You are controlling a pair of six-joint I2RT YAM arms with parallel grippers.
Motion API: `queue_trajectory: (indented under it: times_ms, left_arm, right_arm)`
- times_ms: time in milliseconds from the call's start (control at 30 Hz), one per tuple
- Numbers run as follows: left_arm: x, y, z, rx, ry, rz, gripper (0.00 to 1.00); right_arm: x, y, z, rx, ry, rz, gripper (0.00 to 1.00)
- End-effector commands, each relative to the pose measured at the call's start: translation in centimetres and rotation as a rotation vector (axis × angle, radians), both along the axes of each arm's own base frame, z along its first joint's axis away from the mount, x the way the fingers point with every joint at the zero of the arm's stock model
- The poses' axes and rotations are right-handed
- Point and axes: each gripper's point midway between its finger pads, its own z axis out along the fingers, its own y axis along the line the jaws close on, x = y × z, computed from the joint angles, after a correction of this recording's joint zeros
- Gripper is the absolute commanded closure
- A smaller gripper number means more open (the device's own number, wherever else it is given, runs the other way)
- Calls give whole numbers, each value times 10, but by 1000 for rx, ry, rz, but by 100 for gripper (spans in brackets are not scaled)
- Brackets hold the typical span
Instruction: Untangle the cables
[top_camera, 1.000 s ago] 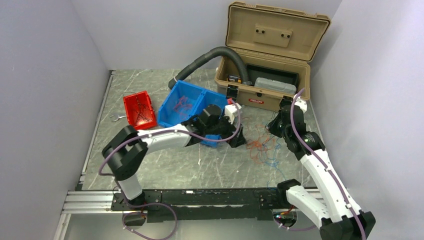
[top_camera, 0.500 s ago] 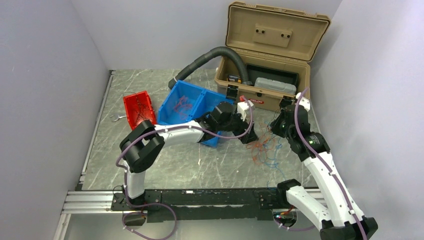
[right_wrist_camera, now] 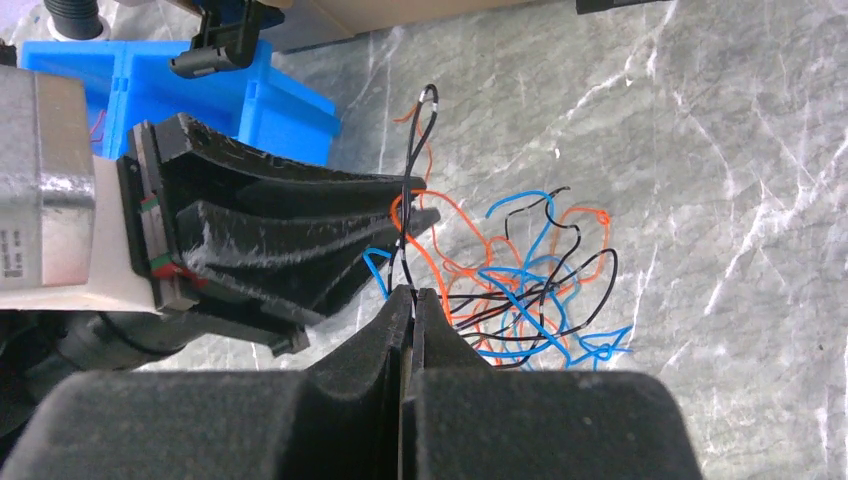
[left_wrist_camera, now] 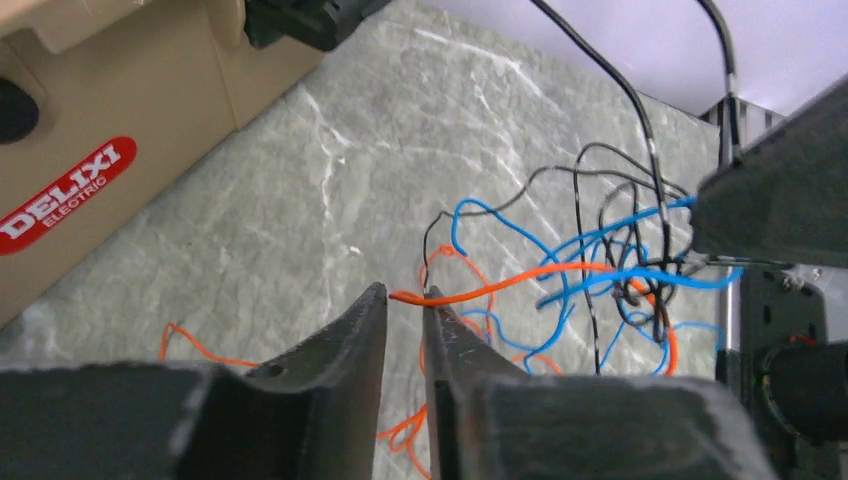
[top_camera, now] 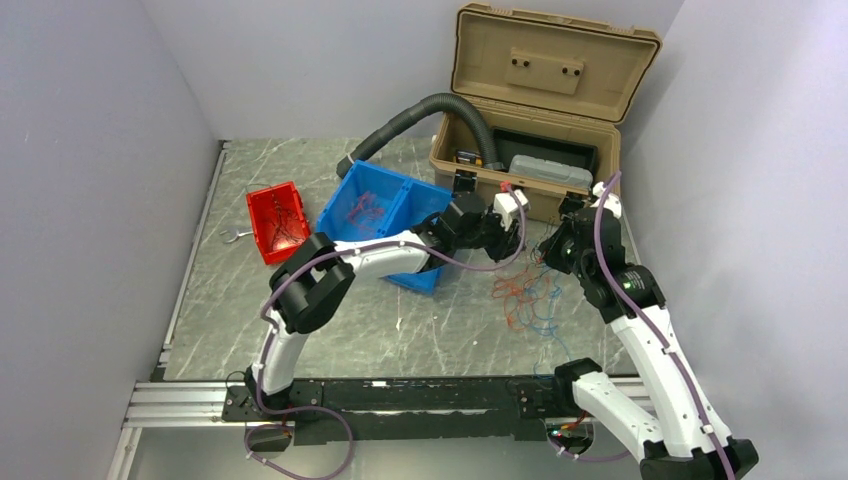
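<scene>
The cables (top_camera: 525, 292) lie as a loose tangle of orange-red, blue and black wires on the table in front of the toolbox. My left gripper (left_wrist_camera: 405, 293) reaches in from the left. Its jaws stand a narrow gap apart, and the free end of an orange cable (left_wrist_camera: 520, 275) lies between their tips, thinner than the gap. My right gripper (right_wrist_camera: 410, 292) is shut on a black cable (right_wrist_camera: 415, 150) that rises from its tips in a thin loop. The two grippers nearly meet over the tangle (right_wrist_camera: 520, 290); the left gripper (top_camera: 522, 238) is just left of the right gripper (top_camera: 553, 248).
An open tan toolbox (top_camera: 530, 170) stands right behind the grippers, with a grey corrugated hose (top_camera: 420, 110) curving out of it. A blue bin (top_camera: 370, 210) with a few wires sits left of the tangle. Further left are a red bin (top_camera: 277, 220) and a small wrench (top_camera: 232, 235).
The left arm has stretched right, from the blue bin's front to the tangle, and its jaws have narrowed from wide open to a slim gap. The right gripper has stayed shut and barely moved.
</scene>
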Motion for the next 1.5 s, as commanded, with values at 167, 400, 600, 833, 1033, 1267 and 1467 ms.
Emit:
queue_trajectory:
  times_ms: [167,400,600,833,1033,1267,1467]
  left_arm:
    - [-5,22,78,-189,-126,7,100]
    - [21,69,124,-184,-58,97,100]
    - [-4,70,128,-171,-5,-7,66]
    - [-40,44,68,-158,70,-81,14]
    - [-56,17,28,-95,8,-173,15]
    - [-54,25,31,-164,-236,-180,15]
    - [-40,26,28,-126,-338,-155,16]
  right_arm:
    - [-7,-37,25,-5,-110,-232,100]
    - [-28,-77,7,-51,-88,-474,100]
    - [-18,-69,40,-28,-208,-400,100]
    - [3,-50,119,4,-323,-288,100]
    - [12,-29,164,30,-377,-166,100]
    - [16,-6,189,74,-404,-43,100]
    - [15,4,210,104,-437,10,100]
